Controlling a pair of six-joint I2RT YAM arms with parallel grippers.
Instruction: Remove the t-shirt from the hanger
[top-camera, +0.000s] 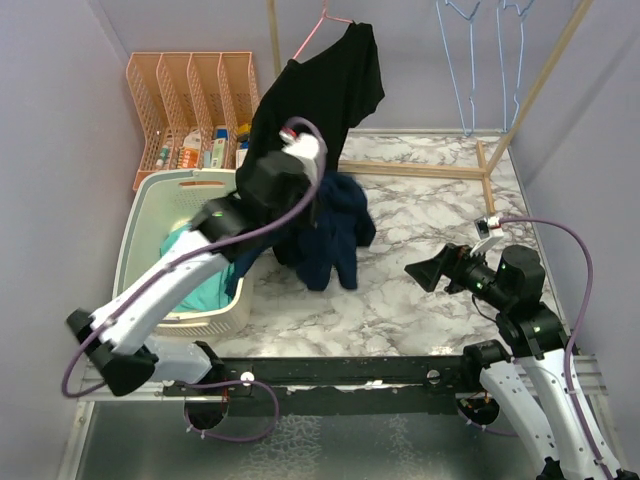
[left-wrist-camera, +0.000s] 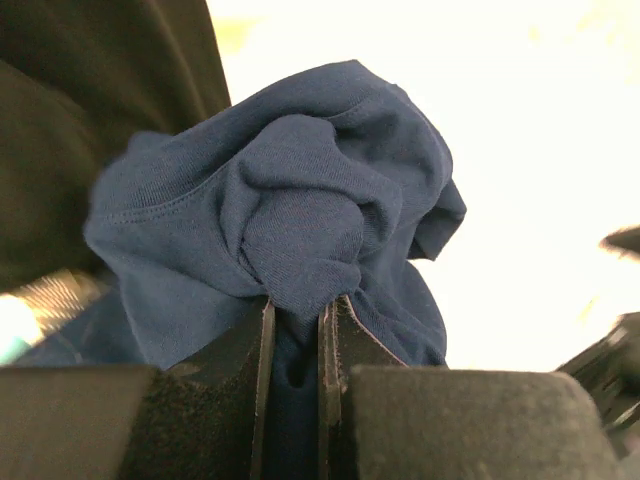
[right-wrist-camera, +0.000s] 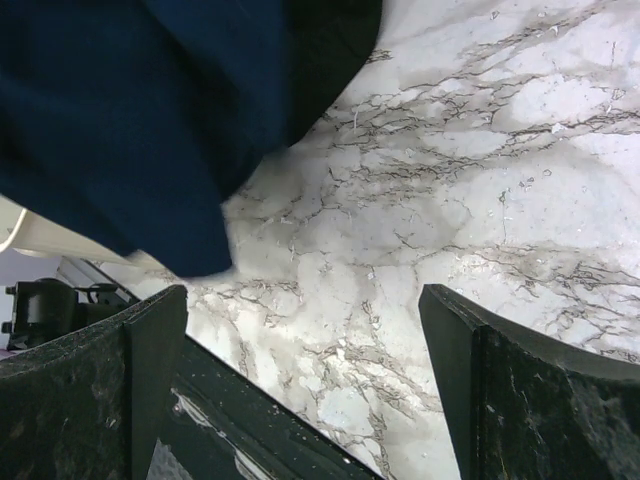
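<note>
A black t-shirt (top-camera: 325, 90) hangs on a pink hanger (top-camera: 318, 25) at the back rail. My left gripper (top-camera: 318, 185) is raised in front of it and is shut on a navy blue t-shirt (top-camera: 335, 232), which dangles below the jaws over the marble table. In the left wrist view the navy cloth (left-wrist-camera: 290, 210) is bunched and pinched between the fingers (left-wrist-camera: 340, 350). My right gripper (top-camera: 425, 272) is open and empty, raised over the table to the right; its wrist view shows the navy shirt (right-wrist-camera: 120, 120) hanging ahead.
A cream laundry basket (top-camera: 140, 230) with teal clothing stands at the left. An orange file rack (top-camera: 190, 100) sits behind it. Blue empty hangers (top-camera: 470, 60) hang at the back right on a wooden frame (top-camera: 490, 160). The marble table (top-camera: 430, 200) spreads right.
</note>
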